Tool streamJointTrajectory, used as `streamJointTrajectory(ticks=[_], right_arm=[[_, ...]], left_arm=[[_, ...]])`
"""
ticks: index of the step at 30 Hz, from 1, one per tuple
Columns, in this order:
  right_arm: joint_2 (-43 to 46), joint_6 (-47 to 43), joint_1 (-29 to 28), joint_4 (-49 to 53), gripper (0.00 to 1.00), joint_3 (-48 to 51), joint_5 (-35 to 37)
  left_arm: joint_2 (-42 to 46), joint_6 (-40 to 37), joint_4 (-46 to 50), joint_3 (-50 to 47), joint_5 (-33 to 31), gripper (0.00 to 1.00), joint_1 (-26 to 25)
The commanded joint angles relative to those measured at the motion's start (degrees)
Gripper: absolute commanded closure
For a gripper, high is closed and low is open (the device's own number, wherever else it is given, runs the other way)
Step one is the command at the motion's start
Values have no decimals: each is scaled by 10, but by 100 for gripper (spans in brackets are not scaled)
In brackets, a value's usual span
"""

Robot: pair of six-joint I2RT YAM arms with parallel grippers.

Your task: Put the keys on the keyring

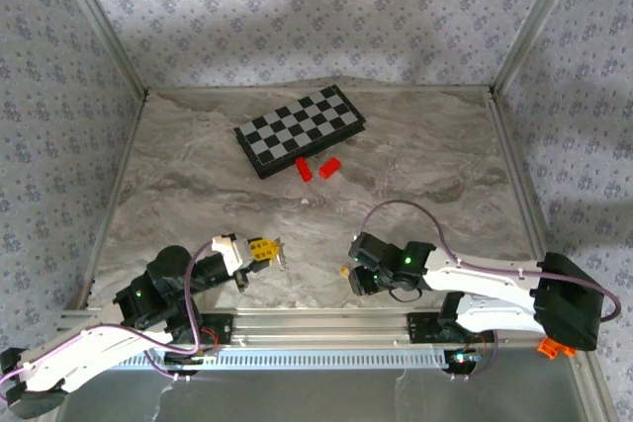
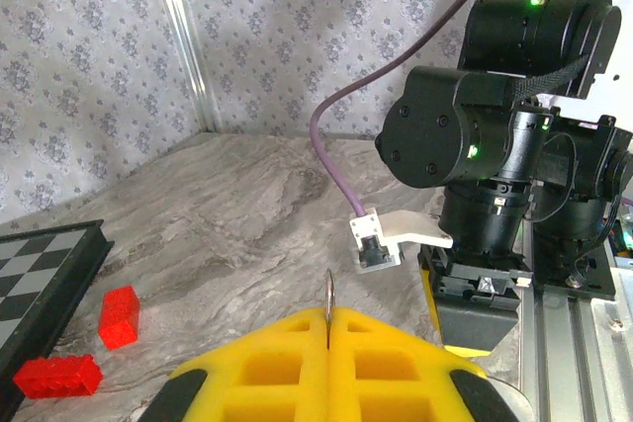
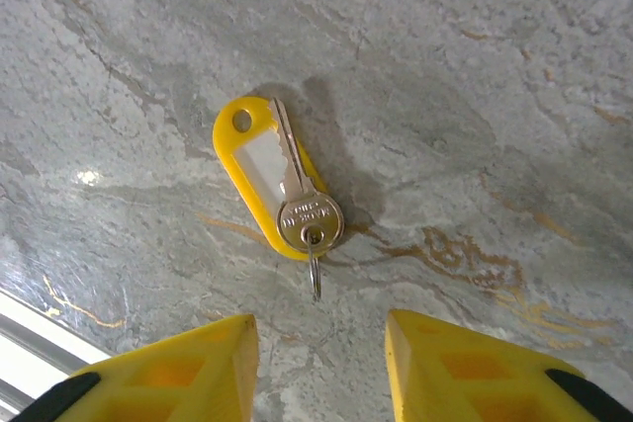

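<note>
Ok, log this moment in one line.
left fingers: shut on keyring | right fingers: open, over key | key: on yellow tag, flat on table

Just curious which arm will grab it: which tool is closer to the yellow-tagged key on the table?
Right. The right tool hangs open just over the key; the left tool, pinching a ring, sits well off to the key's left.
</note>
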State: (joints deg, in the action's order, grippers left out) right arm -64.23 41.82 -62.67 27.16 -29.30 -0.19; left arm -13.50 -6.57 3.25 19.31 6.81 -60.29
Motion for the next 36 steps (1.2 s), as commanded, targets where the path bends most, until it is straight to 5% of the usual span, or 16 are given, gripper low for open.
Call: streamJointTrajectory(ticks=[1, 27, 36], right_arm=[[6, 17, -1, -43, 63, 17, 6], [-25, -7, 5, -43, 91, 3, 25], [-36, -23, -1, 44, 100, -37, 26]], left_arm=[[8, -4, -23, 6, 9, 100, -3], [13, -4, -21, 5, 8, 100, -3], [6, -8, -25, 6, 6, 100, -4]])
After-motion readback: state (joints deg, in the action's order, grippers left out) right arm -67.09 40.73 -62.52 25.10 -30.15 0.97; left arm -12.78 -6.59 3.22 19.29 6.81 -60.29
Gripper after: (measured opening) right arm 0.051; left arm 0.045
